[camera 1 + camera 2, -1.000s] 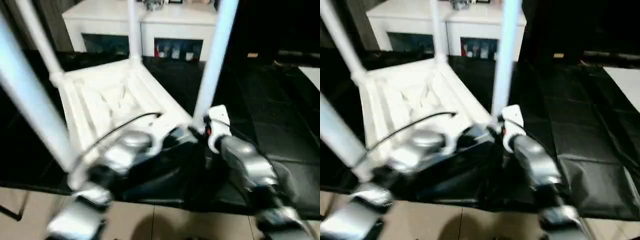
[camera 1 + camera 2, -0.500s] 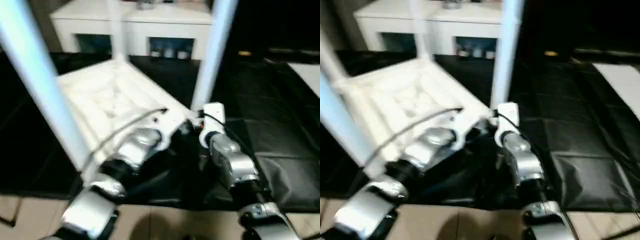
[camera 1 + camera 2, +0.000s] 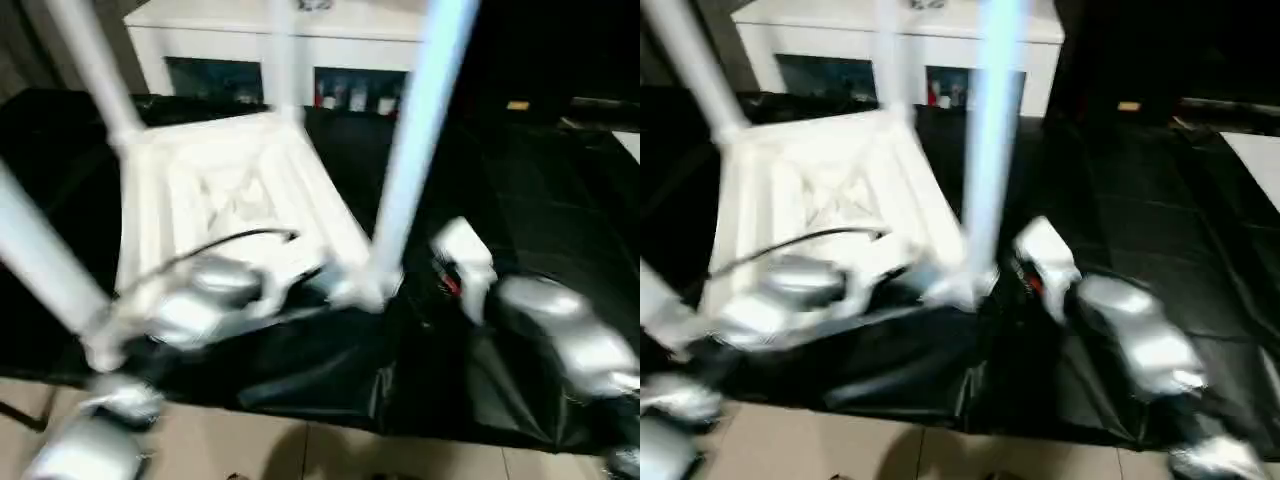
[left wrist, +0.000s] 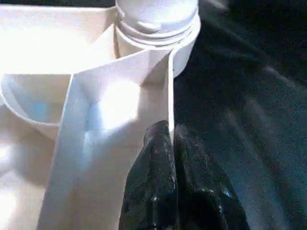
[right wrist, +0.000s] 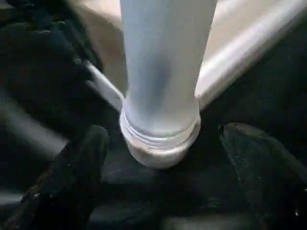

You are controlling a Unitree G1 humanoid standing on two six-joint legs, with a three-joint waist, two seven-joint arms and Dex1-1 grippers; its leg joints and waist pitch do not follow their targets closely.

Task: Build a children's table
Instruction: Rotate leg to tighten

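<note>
Tabletop (image 3: 230, 200) lies upside down on black mat w/ four legs (image 3: 415, 140) socketed, so nearly done, flipping left; left gripper (image 4: 172, 143) pinched on its rim, right gripper (image 5: 160, 158) spread wide, empty, round nearest leg.

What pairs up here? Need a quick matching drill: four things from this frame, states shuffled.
Things:
1. left gripper
2. right gripper
3. tabletop
4. cabinet

States:
A. underside up on the black surface
B. fingers spread either side of a leg's base
C. behind the work, dark glass doors
D. fingers pressed together at the tabletop's rim

Pairs: 1-D, 2-B, 3-A, 4-C
</note>
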